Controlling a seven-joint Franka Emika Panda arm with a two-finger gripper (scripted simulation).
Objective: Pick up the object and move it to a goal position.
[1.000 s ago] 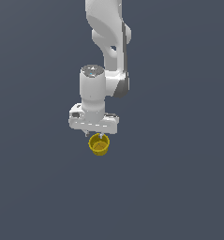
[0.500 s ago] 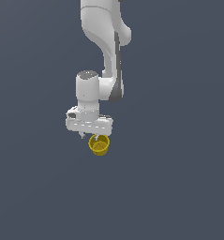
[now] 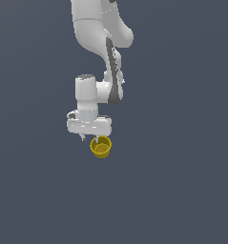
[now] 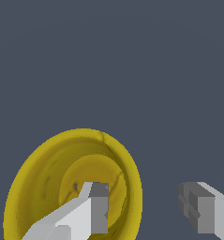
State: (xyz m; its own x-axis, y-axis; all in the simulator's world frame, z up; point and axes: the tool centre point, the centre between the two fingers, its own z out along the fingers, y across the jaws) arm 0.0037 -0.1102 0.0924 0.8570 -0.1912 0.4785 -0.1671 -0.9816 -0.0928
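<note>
The object is a small yellow cup (image 3: 101, 147) standing upright, its hollow mouth facing up, just below my white gripper (image 3: 90, 137). In the wrist view the cup (image 4: 43, 178) fills the lower part of the picture. My gripper (image 4: 145, 199) is open. One finger (image 4: 98, 206) reaches inside the cup's mouth and the other finger (image 4: 200, 206) stands outside it. The cup's wall lies in the gap between them. A clear space separates the outer finger from the wall.
A flat, plain dark grey ground (image 3: 182, 190) surrounds the cup on all sides. The arm's white links (image 3: 98, 28) rise above the gripper.
The gripper has come down a little and shifted slightly to the exterior view's left, staying open across the cup's rim. The cup has stayed in place.
</note>
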